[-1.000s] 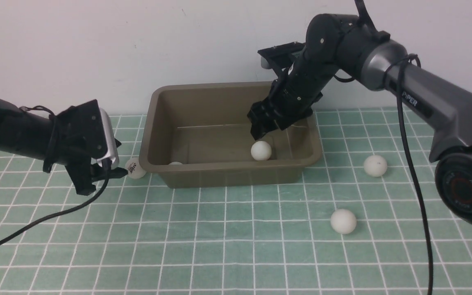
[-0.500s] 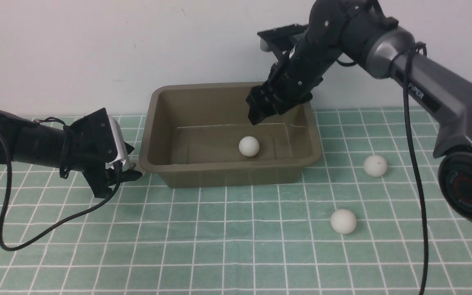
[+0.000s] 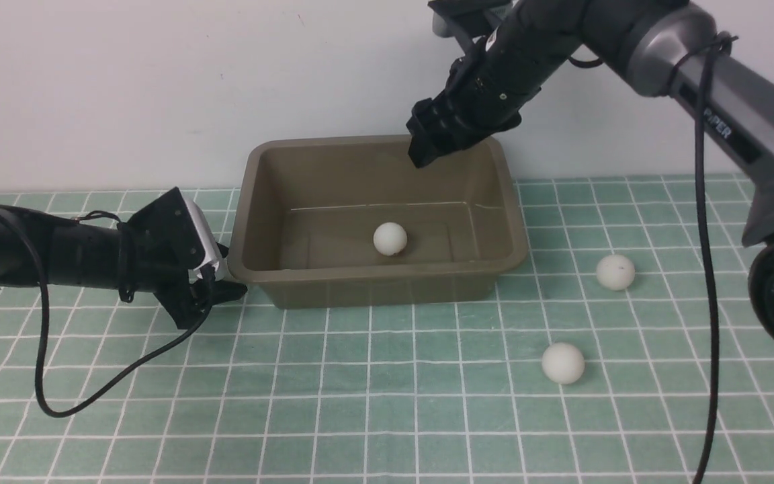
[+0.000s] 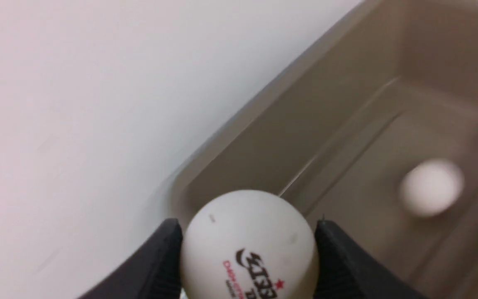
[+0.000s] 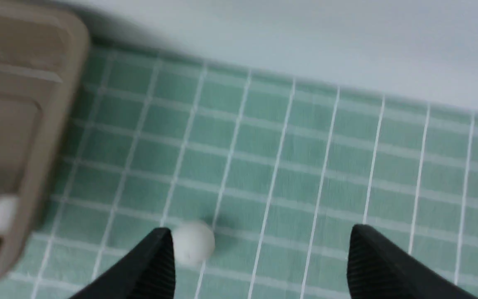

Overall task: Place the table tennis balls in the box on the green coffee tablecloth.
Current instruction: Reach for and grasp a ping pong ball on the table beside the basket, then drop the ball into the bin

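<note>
The green tablecloth [image 3: 387,403] covers the table, and everything is placed against the box [image 3: 373,290]. Closest to the camera, the front ball [image 3: 563,363] lies on the cloth well in front of the box's right near corner, clear of it; a little farther back, the side ball [image 3: 615,271] rests on the cloth to the right of the box, near its right wall but not touching; neither is held.

At the box's left near corner the left gripper [image 3: 224,288] lies low, its tips just beside the rim; the left wrist view shows its two black fingers [image 4: 162,261] pinching the printed ball [image 4: 249,232] from either side, with a dark logo, red lettering and a red star on its face; that ball is just outside the corner, and whether it touches the cloth I cannot tell.

The box stands on the cloth with a long side toward the camera; inside, the loose ball [image 3: 389,238] sits on the floor near the middle, touching no wall.

Farthest back, the right gripper [image 3: 422,149] hangs above the box's far rim, right of its middle, pointing down; in the right wrist view its fingers [image 5: 152,265] stand spread wide and grip nothing, with the side ball on the cloth far below; behind the box rises a white wall [image 3: 158,81].
</note>
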Available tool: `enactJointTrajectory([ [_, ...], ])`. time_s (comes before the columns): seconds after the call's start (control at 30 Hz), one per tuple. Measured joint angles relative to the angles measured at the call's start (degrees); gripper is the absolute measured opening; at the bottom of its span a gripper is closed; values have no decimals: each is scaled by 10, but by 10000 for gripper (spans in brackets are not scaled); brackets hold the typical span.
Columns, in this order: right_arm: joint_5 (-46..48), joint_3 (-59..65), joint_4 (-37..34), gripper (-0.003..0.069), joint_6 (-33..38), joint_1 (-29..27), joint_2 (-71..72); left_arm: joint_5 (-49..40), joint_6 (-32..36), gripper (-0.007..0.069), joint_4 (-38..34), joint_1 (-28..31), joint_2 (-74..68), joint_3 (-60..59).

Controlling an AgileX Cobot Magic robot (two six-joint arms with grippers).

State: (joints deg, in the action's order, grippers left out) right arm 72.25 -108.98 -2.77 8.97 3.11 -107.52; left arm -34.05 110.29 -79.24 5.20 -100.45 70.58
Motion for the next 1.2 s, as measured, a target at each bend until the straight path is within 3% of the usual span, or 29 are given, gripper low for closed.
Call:
enactJointTrajectory([
  [0.27,-37,78,-25,501,4,-4,-34,61,-71,352,4,-96,0,0],
  [0.53,-64,84,-81,501,16,-4,-106,185,-201,352,43,-201,-27,0],
  [0.77,-83,84,-88,501,19,-4,-134,216,-276,352,44,-205,-38,0],
  [1.2,-88,84,-111,501,31,-4,-161,223,-306,352,48,-206,-59,0],
])
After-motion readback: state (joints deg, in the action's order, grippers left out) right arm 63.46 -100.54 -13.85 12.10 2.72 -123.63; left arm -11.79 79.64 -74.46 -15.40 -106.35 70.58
